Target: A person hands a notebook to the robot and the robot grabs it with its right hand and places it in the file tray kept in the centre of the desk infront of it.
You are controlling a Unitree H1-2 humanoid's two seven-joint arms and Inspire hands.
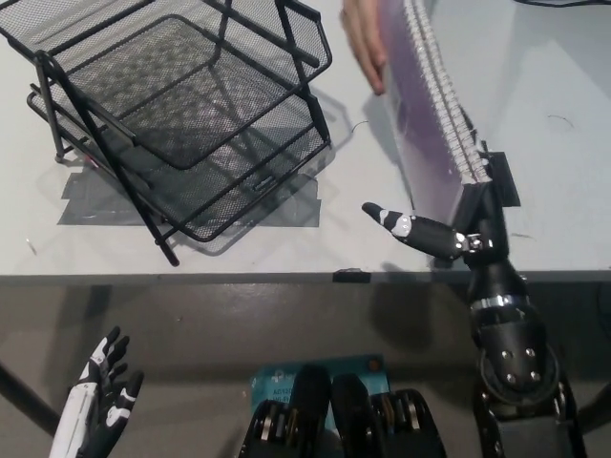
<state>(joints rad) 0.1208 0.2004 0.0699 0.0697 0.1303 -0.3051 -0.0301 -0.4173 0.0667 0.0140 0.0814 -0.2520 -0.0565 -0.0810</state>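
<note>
A person's hand (364,38) held the purple spiral notebook (427,105) upright over the desk (563,172), right of the mesh file tray (181,114). The black right hand (458,229) reached its near end; the white left hand (100,401) hung open, low.

Purple spiral-bound notebook (423,114) standing on edge, upper right of desk, black wire-mesh tiered file tray (181,114) at upper left, well apart

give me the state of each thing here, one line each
notebook: upright on edge, held by person's hand
right hand: at the notebook's near end, grip unclear
left hand: open, resting low at lower left
file tray: empty, on the desk
</note>
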